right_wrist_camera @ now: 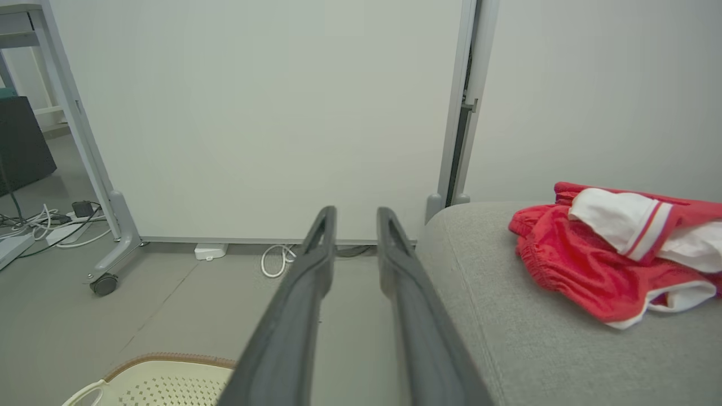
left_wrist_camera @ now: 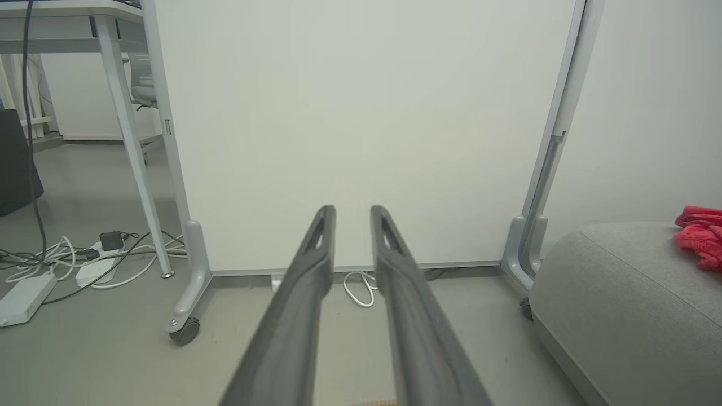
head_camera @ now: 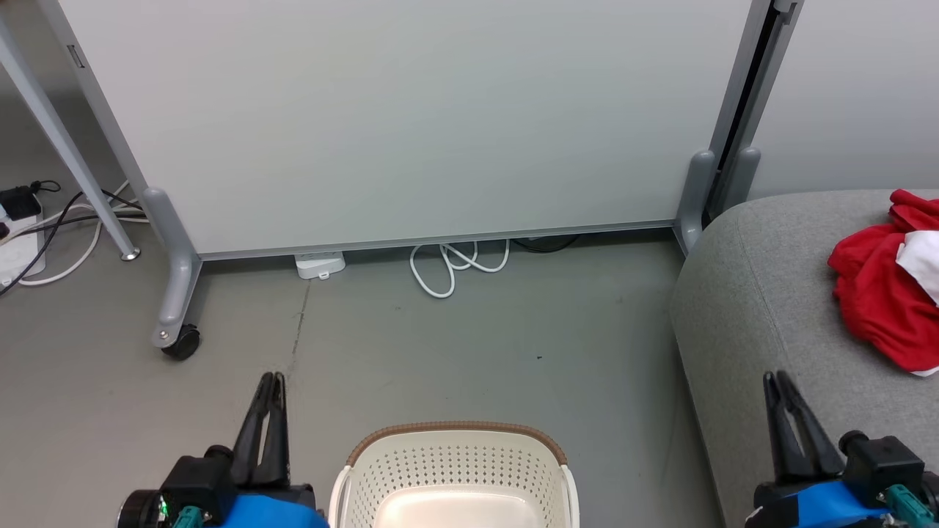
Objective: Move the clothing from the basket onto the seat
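Clothing (head_camera: 880,293) lies heaped on the seat (head_camera: 763,293) at 3 o'clock, well apart from the basket (head_camera: 455,462) at 6 o'clock, whose visible floor is bare. Left gripper (head_camera: 271,378) at 7 o'clock and right gripper (head_camera: 775,375) at 5 o'clock both stand slightly parted, holding nothing. The arms are still moving; the basket's near part is cut off, so tilt the head down and check it first, keeping the right arm off the pile
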You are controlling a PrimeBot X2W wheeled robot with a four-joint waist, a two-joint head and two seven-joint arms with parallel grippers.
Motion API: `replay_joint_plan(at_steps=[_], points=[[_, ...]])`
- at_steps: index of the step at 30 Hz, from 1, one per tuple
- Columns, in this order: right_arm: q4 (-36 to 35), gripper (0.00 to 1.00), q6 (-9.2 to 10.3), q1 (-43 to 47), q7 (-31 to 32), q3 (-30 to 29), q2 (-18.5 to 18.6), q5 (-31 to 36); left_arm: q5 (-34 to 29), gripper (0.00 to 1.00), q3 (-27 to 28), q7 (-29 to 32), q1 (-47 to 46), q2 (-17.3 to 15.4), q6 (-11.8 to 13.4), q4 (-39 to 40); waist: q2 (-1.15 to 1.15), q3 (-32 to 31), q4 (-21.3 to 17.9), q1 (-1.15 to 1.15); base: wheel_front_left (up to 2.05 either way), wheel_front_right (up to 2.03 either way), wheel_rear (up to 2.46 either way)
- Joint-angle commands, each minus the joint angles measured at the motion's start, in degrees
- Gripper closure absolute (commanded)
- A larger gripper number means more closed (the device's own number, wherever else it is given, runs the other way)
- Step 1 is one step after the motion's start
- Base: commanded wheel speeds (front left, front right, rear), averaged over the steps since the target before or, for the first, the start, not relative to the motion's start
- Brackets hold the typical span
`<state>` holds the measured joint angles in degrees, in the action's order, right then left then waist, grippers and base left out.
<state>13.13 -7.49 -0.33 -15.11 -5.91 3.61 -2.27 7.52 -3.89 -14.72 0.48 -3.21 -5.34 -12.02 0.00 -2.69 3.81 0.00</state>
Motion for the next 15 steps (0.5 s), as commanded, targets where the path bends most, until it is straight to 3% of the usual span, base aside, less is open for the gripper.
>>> replay_joint_plan(at_steps=[1,15], points=[[0.3,1.00,0.00,0.0,0.1,-0.1,0.0,-0.2,0.2,1.00,0.0,0.1,0.1,0.0,0.0,-0.3,0.00,0.0,0.0,0.00,0.00,0.00,0.00],[0.8,1.00,0.00,-1.2,4.2,-0.4,-0.2,-16.2,15.3,1.00,2.1,4.0,-1.1,0.1,-0.4,-1.0,0.00,0.3,-0.4,0.00,0.00,0.00,0.00]])
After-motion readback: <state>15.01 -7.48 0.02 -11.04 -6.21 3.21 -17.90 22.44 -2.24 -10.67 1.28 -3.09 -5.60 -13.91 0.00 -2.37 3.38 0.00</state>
